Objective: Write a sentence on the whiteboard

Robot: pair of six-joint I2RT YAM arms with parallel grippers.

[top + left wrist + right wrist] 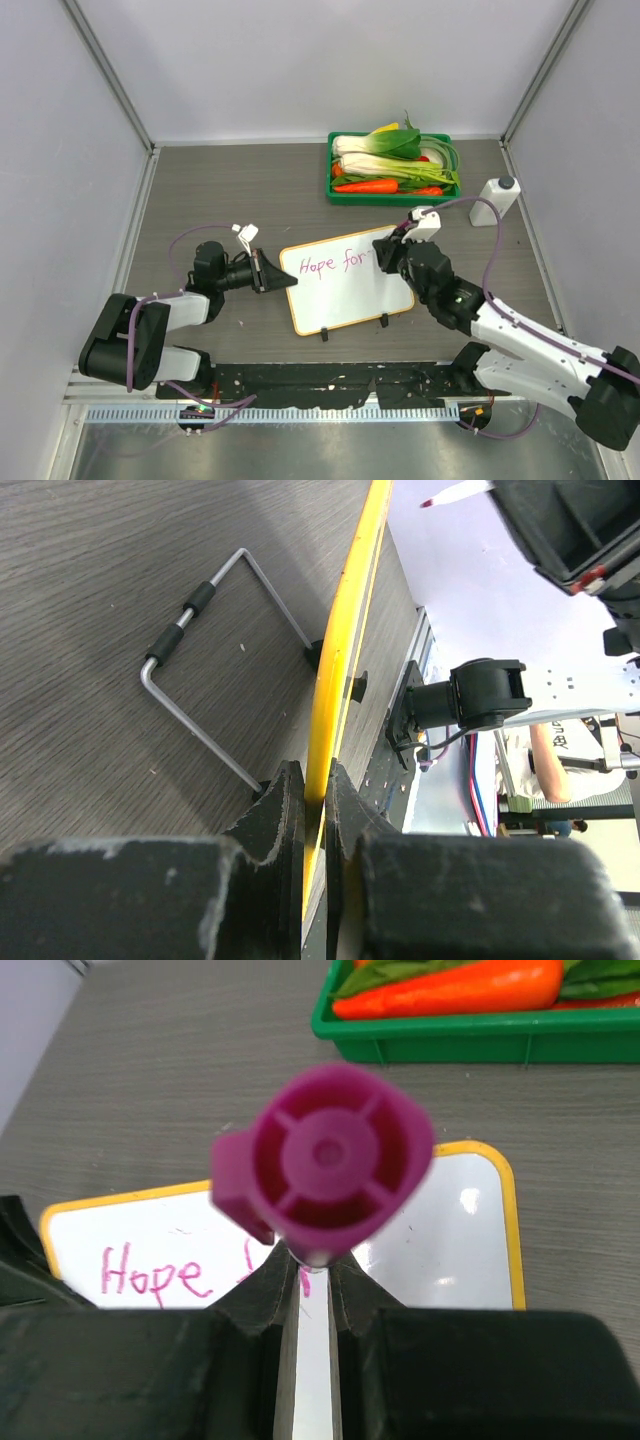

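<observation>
The left hand (315, 785) clamps the whiteboard (350, 295) rim; the right hand (308, 1270) (the nearer) grips a marker (325, 1160) at the right end of the sentence (325, 265).

The dark wood-grain worktop (230, 180) lies open across its back left, out to the grey walls. The flat orange-rimmed whiteboard (345, 295) fills the middle, the left pincer (283, 277) clamped on its left rim, the right pincer (383, 255) over its upper right corner, closed on a magenta marker (325, 1160). A bent wire stand (200, 670) juts from under the board's rim. Only a narrow strip separates the board from the green plastic vegetable tray (337, 195) at back right; a white bottle (497, 200) stands near the right wall.
</observation>
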